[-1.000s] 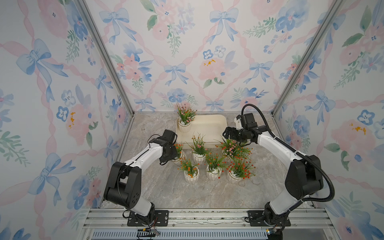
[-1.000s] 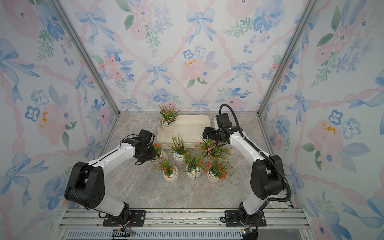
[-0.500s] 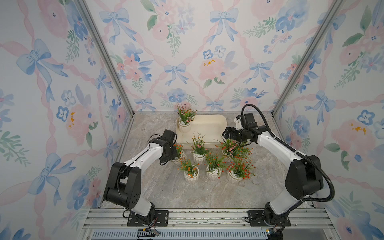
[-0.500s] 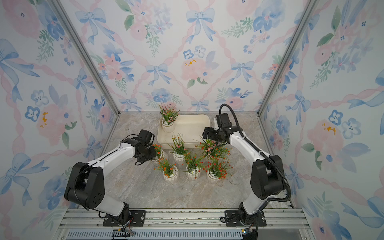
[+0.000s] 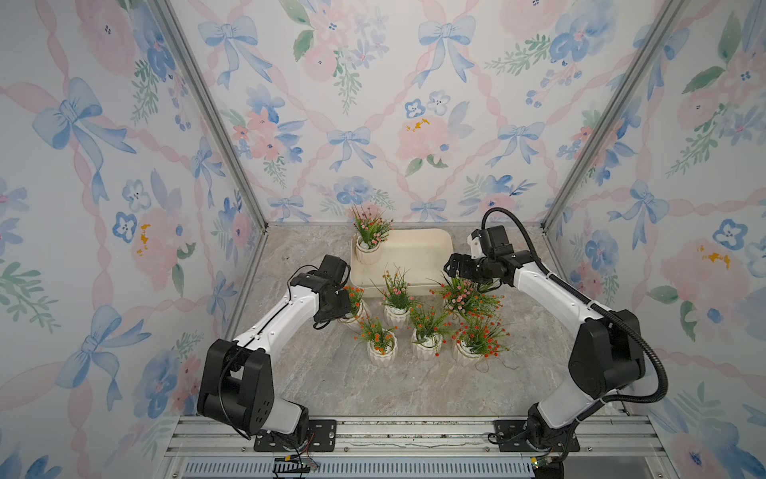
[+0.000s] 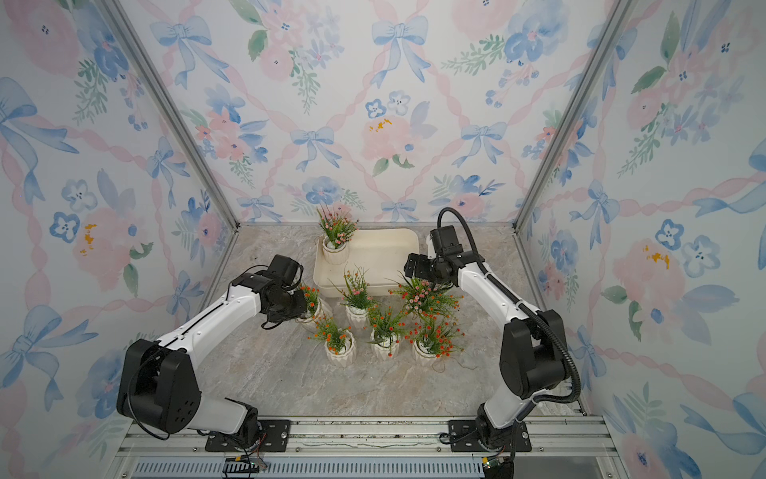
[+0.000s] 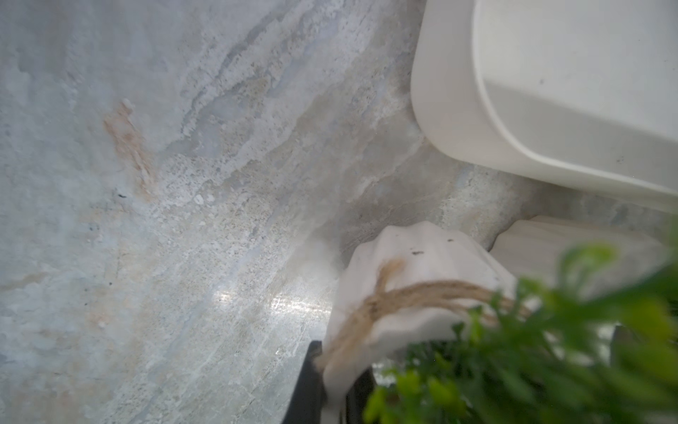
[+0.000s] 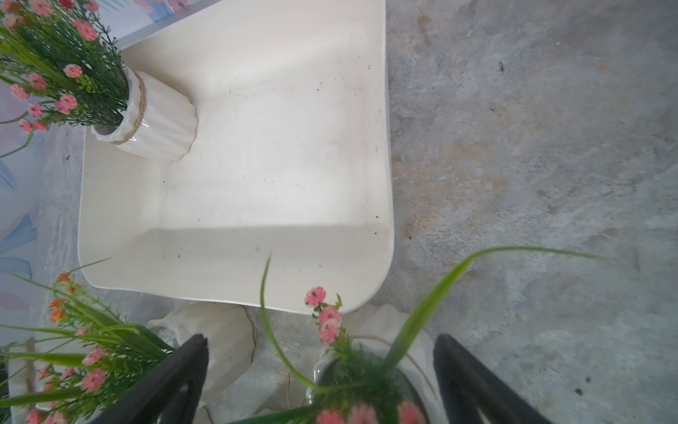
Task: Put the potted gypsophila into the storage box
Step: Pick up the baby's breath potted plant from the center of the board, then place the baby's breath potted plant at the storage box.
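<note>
The cream storage box (image 5: pixel 418 259) (image 6: pixel 385 257) lies at the back of the table. One potted gypsophila (image 5: pixel 368 254) (image 8: pixel 157 117) with pink blossoms stands in its far left corner. My left gripper (image 5: pixel 347 309) (image 7: pixel 335 385) is shut on the rim of an orange-flowered pot (image 7: pixel 411 290) (image 6: pixel 310 305) wound with twine, just off the box's near left corner. My right gripper (image 5: pixel 452 267) (image 8: pixel 323 343) is open, its fingers (image 8: pixel 183 374) straddling a pink-flowered pot (image 8: pixel 389 330) (image 5: pixel 458 296) by the box's near right corner.
Several more pots stand in front of the box: a pink one (image 5: pixel 396 311) in the middle, and a front row (image 5: pixel 382 352) (image 5: pixel 427 346) (image 5: pixel 470 350) with orange and red blossoms. Sprigs crowd between both grippers. Flowered walls close in on three sides.
</note>
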`<act>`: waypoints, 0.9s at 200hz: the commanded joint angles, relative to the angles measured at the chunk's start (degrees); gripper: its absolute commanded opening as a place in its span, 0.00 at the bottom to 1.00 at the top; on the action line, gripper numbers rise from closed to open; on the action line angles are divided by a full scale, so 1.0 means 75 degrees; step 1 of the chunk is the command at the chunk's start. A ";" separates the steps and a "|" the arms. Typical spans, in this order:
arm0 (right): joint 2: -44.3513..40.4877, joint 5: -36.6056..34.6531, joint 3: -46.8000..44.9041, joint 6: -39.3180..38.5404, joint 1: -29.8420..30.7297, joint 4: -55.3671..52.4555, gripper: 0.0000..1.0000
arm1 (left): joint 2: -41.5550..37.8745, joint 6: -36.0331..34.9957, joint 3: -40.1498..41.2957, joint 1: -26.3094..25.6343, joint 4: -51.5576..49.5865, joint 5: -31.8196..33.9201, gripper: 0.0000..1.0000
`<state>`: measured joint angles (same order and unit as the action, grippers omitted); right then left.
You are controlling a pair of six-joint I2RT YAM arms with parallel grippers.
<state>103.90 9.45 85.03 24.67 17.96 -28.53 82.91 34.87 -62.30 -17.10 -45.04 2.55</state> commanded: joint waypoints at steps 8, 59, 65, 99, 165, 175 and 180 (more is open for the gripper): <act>-0.0240 -0.0026 -0.0018 0.0016 -0.0126 -0.0219 0.97 | -0.0056 -0.0584 -0.0990 0.0147 -0.0409 0.0208 0.00; -0.0487 -0.0070 -0.0042 -0.0062 -0.0295 -0.0409 0.97 | 0.0881 -0.1265 -0.2819 0.0215 -0.0675 0.0156 0.00; -0.0502 -0.0080 -0.0031 -0.0069 -0.0317 -0.0438 0.97 | 0.0996 -0.1323 -0.3024 0.0215 -0.0672 0.0153 0.00; -0.0642 -0.0135 -0.0007 -0.0114 -0.0373 -0.0592 0.97 | 0.1941 -0.1508 -0.4273 0.0196 -0.0675 0.0248 0.00; -0.0960 -0.0205 -0.0056 -0.0262 -0.0516 -0.0928 0.97 | 0.3586 -0.1703 -0.6094 0.0141 -0.0663 0.0220 0.00; -0.1011 -0.0209 -0.0054 -0.0305 -0.0569 -0.0992 0.97 | 0.3745 -0.1763 -0.6204 0.0136 -0.0657 0.0313 0.00; -0.1022 -0.0205 -0.0059 -0.0337 -0.0601 -0.1032 0.97 | 0.3830 -0.1787 -0.6234 0.0128 -0.0663 0.0347 0.00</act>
<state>96.64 8.64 85.03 23.77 14.72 -33.04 109.84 23.35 -106.04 -15.77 -50.87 4.12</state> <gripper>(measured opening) 0.969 0.092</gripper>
